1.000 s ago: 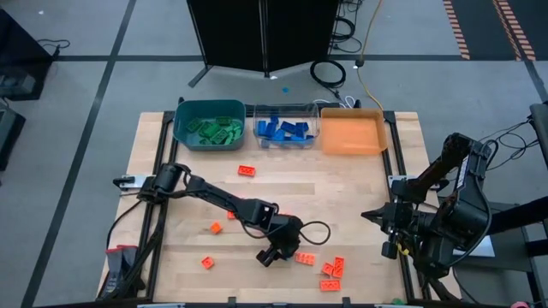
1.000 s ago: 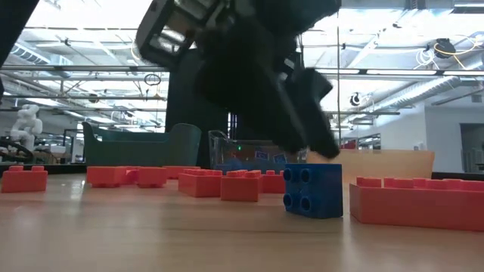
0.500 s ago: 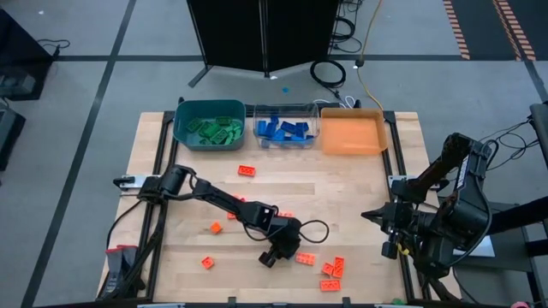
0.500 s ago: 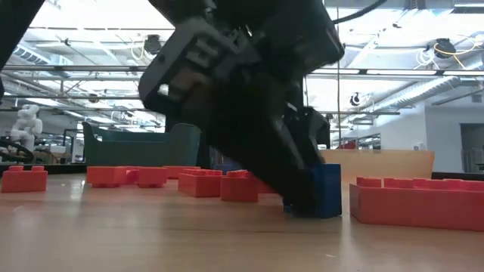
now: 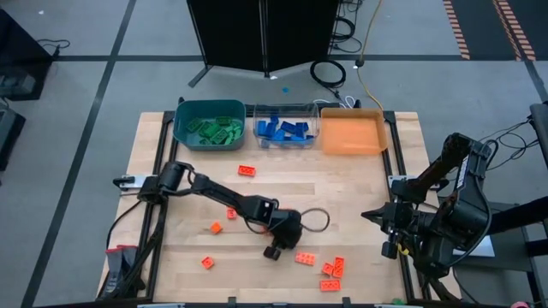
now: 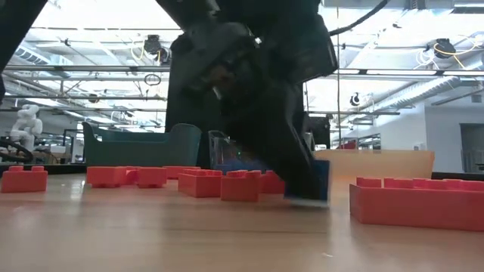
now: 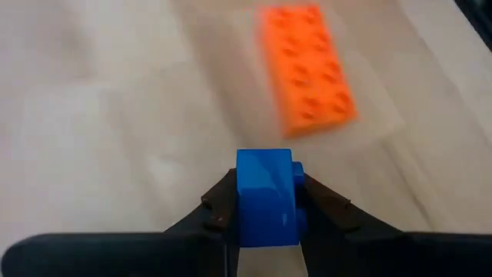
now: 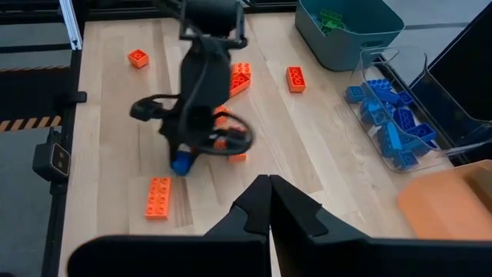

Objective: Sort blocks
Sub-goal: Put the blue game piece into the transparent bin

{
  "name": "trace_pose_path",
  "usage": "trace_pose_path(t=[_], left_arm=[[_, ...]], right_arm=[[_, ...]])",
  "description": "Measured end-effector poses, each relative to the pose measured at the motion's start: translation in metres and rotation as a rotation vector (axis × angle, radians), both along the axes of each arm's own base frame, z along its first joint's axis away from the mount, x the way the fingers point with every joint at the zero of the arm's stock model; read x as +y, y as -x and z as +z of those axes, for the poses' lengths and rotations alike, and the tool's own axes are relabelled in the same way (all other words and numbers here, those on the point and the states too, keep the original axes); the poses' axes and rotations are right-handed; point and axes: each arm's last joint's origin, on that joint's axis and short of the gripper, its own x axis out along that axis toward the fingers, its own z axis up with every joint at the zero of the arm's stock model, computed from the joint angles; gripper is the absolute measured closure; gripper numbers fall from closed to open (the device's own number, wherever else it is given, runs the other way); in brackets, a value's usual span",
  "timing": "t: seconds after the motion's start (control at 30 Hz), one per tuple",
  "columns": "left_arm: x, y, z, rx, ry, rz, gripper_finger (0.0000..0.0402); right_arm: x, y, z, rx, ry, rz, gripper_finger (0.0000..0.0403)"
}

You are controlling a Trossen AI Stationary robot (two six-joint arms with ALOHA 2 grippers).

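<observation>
Along the desk's (image 5: 360, 184) far edge, green blocks (image 5: 210, 128) are held in the teal bin (image 5: 208, 124), blue blocks (image 5: 285, 130) in the clear bin (image 5: 287, 127); the orange bin (image 5: 352, 134) appears bare. No legible writing is seen. A blue block (image 7: 266, 196) is clamped by the left pincer (image 7: 265, 201) near scattered orange-red blocks (image 5: 332, 272); the right pincer (image 8: 269, 201) is closed at the desk's right edge.

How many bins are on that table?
3, along the far edge of the wooden table: a teal plastic bin of green bricks on the left, a clear plastic bin of blue bricks in the middle, an orange plastic bin on the right.
</observation>
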Motion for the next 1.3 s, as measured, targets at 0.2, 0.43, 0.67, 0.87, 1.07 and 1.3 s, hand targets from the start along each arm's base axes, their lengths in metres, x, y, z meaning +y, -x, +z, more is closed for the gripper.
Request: trace_pose_path(t=[0.2,0.43,0.67,0.87,1.07,1.3], left_arm=[[0.046,-0.002,0.057,-0.131,-0.043,0.212,0.0308],[0.136,0.016,0.137,-0.340,-0.164,0.610,0.0308],[0.225,0.040,0.153,-0.366,-0.170,1.168,0.0308],[0.255,0.040,0.124,-0.267,-0.205,1.256,0.0308],[0.267,0.036,0.096,-0.176,-0.220,1.287,0.0308],[0.279,0.037,0.083,-0.138,-0.195,1.353,0.0296]], right_arm=[[-0.001,0.000,0.000,0.005,0.011,0.004,0.0402],[-0.001,0.001,0.000,0.016,0.044,0.021,0.0402],[-0.002,0.001,-0.001,0.021,0.052,0.017,0.0402],[-0.003,0.001,-0.001,0.022,0.053,0.016,0.0402],[-0.003,0.001,-0.001,0.022,0.052,0.014,0.0402],[-0.002,0.001,-0.001,0.020,0.049,0.014,0.0402]])
